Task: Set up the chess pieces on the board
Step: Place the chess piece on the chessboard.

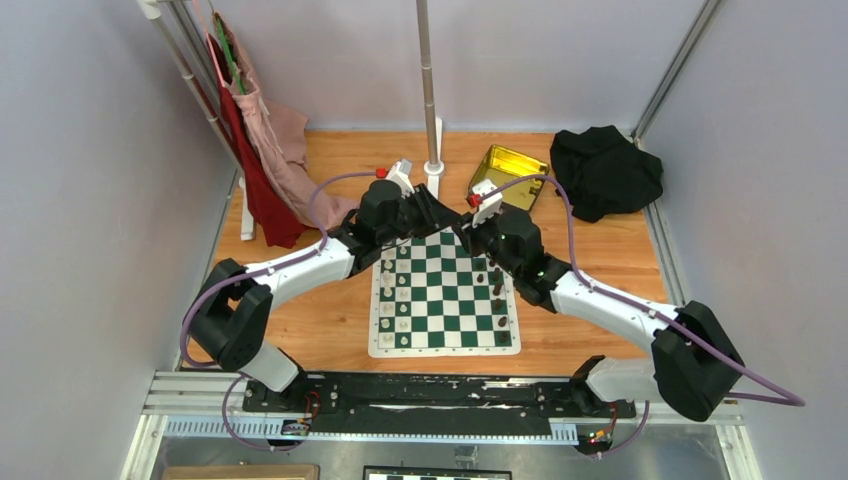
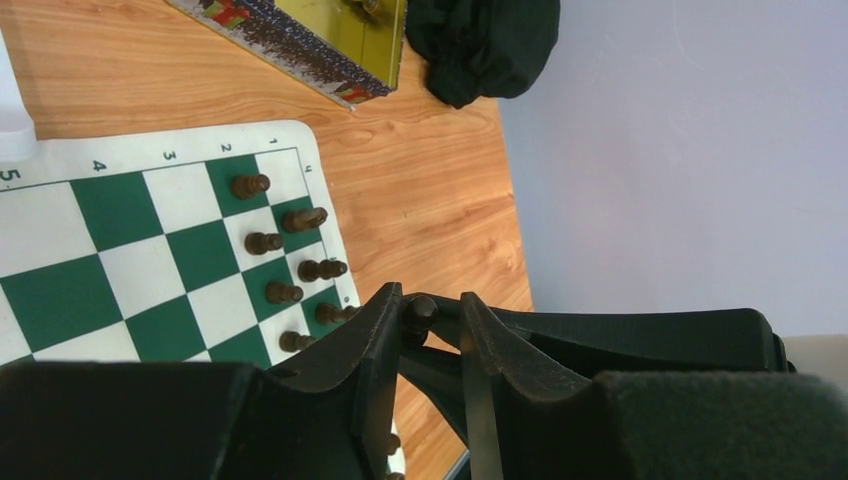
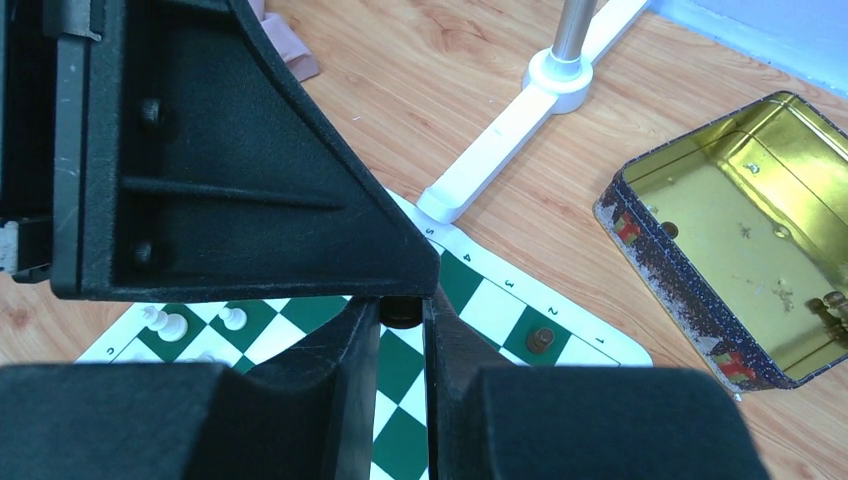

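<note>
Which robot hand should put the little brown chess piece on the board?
Probably the right hand: it pinches the brown piece, and the other brown pieces stand on its side of the board.

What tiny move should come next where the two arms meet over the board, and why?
Probably the left end effector should finish pinching the dark chess piece: its jaws flank the piece's head, with a gap on one side, while the right end effector grips the base over the board.
</note>
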Action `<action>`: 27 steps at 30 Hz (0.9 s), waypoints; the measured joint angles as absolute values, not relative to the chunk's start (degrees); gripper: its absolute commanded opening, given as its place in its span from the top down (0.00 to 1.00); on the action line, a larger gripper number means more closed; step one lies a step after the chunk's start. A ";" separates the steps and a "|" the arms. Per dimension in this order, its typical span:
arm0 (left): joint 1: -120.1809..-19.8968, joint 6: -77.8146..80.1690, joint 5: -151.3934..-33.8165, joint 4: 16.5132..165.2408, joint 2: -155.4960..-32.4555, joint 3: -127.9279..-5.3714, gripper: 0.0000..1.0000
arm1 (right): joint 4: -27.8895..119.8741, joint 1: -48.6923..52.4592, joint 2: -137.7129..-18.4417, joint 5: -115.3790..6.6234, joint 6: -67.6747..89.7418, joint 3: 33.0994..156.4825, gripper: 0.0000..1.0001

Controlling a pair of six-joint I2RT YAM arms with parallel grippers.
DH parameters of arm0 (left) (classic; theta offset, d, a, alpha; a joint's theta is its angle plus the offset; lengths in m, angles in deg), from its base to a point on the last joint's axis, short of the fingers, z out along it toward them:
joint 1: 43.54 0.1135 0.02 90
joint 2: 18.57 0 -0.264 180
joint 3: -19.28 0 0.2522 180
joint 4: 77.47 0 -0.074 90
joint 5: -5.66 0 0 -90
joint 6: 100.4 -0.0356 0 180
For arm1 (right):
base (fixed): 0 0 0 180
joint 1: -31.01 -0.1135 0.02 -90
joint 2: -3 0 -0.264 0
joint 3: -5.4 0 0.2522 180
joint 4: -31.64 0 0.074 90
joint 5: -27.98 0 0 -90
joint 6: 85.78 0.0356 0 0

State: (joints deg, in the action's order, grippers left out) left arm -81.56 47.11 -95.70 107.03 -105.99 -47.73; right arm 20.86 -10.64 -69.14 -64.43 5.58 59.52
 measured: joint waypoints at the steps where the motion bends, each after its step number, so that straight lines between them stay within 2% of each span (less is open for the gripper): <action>1: -81.56 47.07 -95.68 107.03 -105.99 -47.71 0.71 | 20.64 -10.64 -69.14 -64.48 5.61 59.43 1.00; 14: -81.69 45.69 -95.57 108.11 -106.29 -47.71 0.92 | 20.23 -10.64 -67.34 -65.07 5.58 58.55 1.00; 20: -82.17 43.68 -95.24 108.54 -106.93 -47.71 0.97 | 21.43 -10.64 -67.21 -65.09 5.56 58.51 0.99; 24: -82.52 42.57 -95.00 108.83 -107.56 -47.71 1.00 | 22.57 -10.64 -67.23 -65.11 5.56 58.51 0.93; 27: -82.78 41.76 -94.54 108.85 -107.69 -47.71 1.00 | 23.05 -10.64 -67.23 -65.13 5.50 58.51 0.78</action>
